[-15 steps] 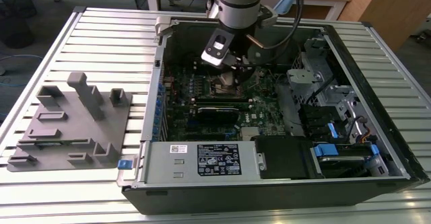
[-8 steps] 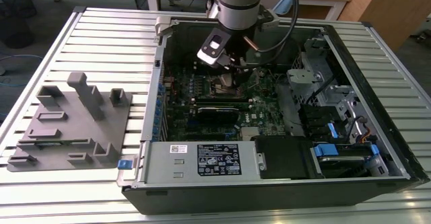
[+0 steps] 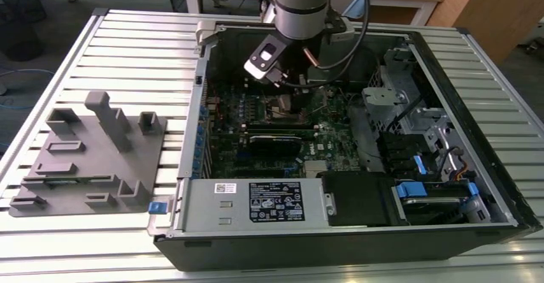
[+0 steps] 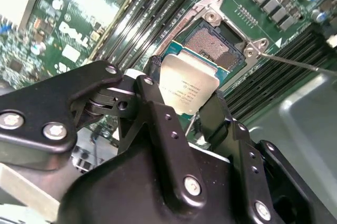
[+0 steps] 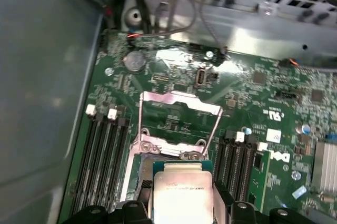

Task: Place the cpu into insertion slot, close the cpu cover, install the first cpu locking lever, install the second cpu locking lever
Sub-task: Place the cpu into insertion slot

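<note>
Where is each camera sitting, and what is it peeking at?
Exterior view: off the arm, looking down into the open computer case; the arm shows.
Second wrist view: on the arm, looking past the pincer at the cpu by the insertion slot.
First wrist view: on the arm, looking over the held cpu at the raised cpu cover.
Both wrist views share the cpu in the pincer.

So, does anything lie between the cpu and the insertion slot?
No. In the second wrist view the cpu hangs over the insertion slot, nothing between them.
</note>
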Available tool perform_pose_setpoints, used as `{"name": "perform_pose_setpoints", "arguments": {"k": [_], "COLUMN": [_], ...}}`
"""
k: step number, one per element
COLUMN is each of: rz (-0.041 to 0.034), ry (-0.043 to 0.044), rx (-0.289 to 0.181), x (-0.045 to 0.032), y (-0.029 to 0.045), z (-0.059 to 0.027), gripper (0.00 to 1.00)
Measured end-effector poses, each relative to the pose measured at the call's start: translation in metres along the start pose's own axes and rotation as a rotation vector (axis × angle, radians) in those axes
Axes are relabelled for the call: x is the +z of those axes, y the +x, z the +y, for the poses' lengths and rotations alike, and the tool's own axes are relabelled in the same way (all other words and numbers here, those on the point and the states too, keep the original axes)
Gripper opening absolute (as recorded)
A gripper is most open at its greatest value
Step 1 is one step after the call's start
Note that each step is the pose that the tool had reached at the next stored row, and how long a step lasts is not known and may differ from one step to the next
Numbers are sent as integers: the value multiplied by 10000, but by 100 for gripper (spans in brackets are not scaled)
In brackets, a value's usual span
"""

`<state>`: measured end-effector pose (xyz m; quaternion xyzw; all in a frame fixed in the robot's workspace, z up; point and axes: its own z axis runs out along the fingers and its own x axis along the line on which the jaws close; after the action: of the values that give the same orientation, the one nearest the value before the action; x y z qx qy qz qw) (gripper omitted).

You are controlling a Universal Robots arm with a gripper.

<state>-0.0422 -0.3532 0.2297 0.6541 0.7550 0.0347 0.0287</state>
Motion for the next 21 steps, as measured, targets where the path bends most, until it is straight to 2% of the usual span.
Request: {"name": "perform_pose_setpoints", "arguments": {"k": [6,19,21], "rz": [-95,-93,-96], "ry": [0,-4,-2], "rx": [1027,1054,1053], "x": [18,-11,-139], "y": [-1,0,0], "z": [-2,1,12], "gripper": [54,54,54]}}
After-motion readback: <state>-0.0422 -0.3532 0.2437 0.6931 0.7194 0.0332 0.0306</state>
